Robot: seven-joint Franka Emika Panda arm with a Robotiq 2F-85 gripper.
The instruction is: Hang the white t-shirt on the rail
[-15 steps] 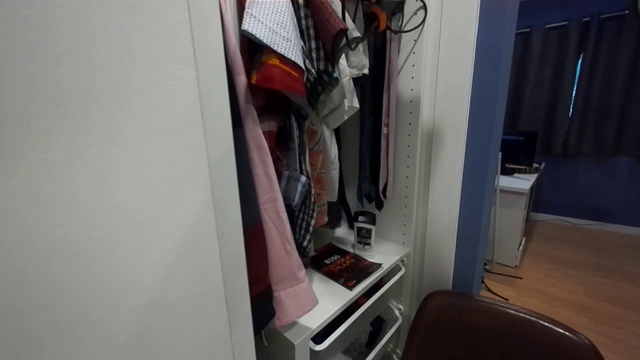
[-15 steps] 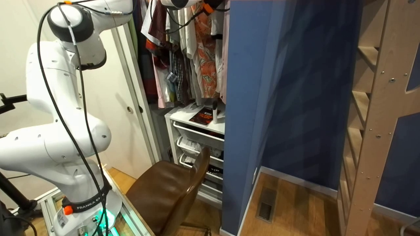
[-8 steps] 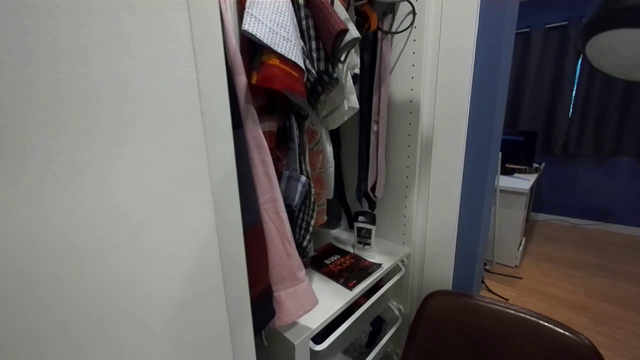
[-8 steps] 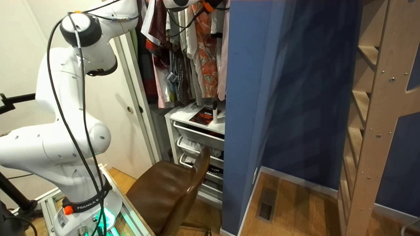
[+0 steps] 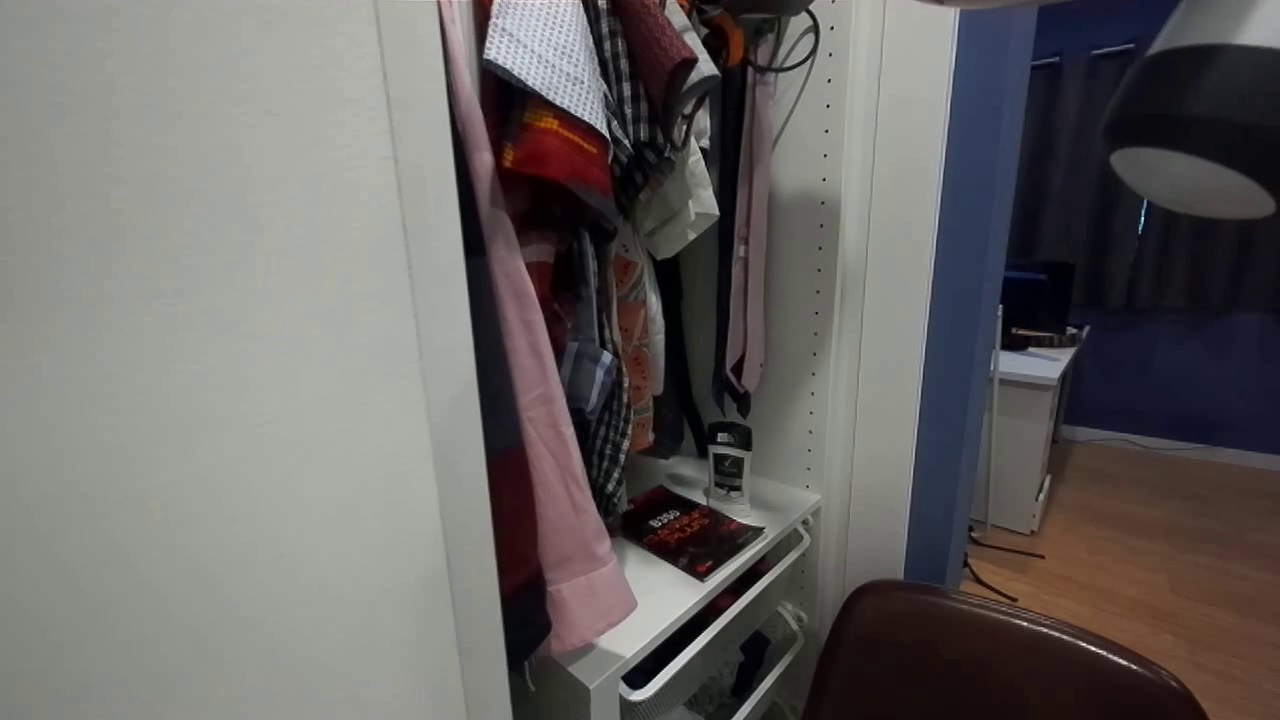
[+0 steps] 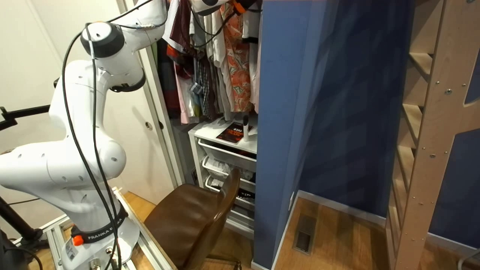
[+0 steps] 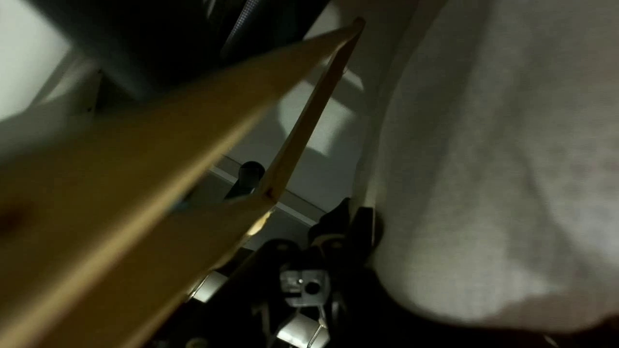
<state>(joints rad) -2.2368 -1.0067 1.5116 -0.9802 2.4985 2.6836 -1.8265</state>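
White t-shirt [image 6: 250, 28] showed toward right of hanging clothes [image 6: 221, 75]; end effector [image 7: 348, 226] stood closed (what, if anything, it held unclear). Likely step: bringing t-shirt to unseen rail; next move probably called for letting go of hanger, if held.

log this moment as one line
arm: extended toward wardrobe; white t-shirt: among hanging clothes; fingers: shut, hold unclear; rail: out of view

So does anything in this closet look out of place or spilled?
I see no spill. A bit odd, perhaps: a black-and-red booklet lies on the white drawer unit beneath the hanging clothes, beside a dark-topped container standing upright; reading matter seems an unlikely thing to keep there.
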